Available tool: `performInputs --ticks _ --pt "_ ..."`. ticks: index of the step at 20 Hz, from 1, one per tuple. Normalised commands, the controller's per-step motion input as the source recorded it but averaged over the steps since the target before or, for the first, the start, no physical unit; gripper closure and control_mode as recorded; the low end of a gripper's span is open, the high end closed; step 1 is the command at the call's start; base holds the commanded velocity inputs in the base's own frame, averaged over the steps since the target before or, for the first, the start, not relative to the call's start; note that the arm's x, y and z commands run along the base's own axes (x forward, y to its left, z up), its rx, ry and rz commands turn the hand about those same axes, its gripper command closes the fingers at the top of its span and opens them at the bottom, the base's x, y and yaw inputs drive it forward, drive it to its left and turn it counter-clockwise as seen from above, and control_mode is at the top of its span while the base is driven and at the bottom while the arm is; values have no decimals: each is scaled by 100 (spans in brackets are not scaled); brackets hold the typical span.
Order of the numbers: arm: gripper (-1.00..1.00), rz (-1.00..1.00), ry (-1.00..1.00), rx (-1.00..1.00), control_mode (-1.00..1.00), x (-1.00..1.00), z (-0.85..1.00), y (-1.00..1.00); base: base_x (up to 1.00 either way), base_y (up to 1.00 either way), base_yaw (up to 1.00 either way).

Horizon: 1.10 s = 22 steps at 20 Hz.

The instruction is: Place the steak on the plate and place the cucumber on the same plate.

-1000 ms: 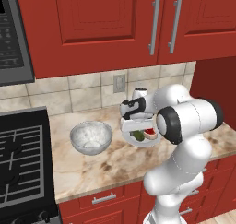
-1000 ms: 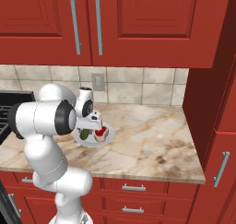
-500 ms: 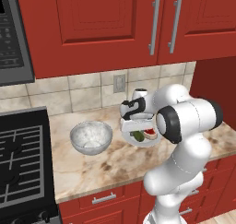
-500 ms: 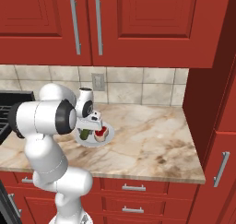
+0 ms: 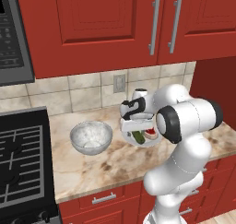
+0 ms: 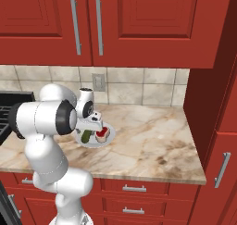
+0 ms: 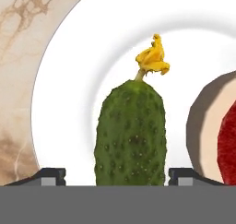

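Marble counter [image 6: 152,140], cucumber [image 7: 130,133] between parted fingers [image 7: 51,176]

The plate [image 7: 69,103] is crowded by cucumber [image 7: 130,133] and steak [image 7: 216,131]. The bowl [image 5: 91,138] blocks the bench [image 6: 152,145] on one side; past the steak the bench lies open.
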Motion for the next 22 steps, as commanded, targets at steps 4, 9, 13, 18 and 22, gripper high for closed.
performInputs --ticks 4,9,13,18,22 --pt "-100 0 -6 0 -100 0 21 0 0 0 0" --pt "-100 0 -11 0 -100 -11 46 0 0 0 0" --pt "-100 -2 -11 0 -100 -34 36 -1 0 0 0" --pt "-100 -4 -16 -8 -100 -53 25 -1 0 0 0" --pt "-100 -5 -11 -7 -100 -56 24 -2 0 0 0"
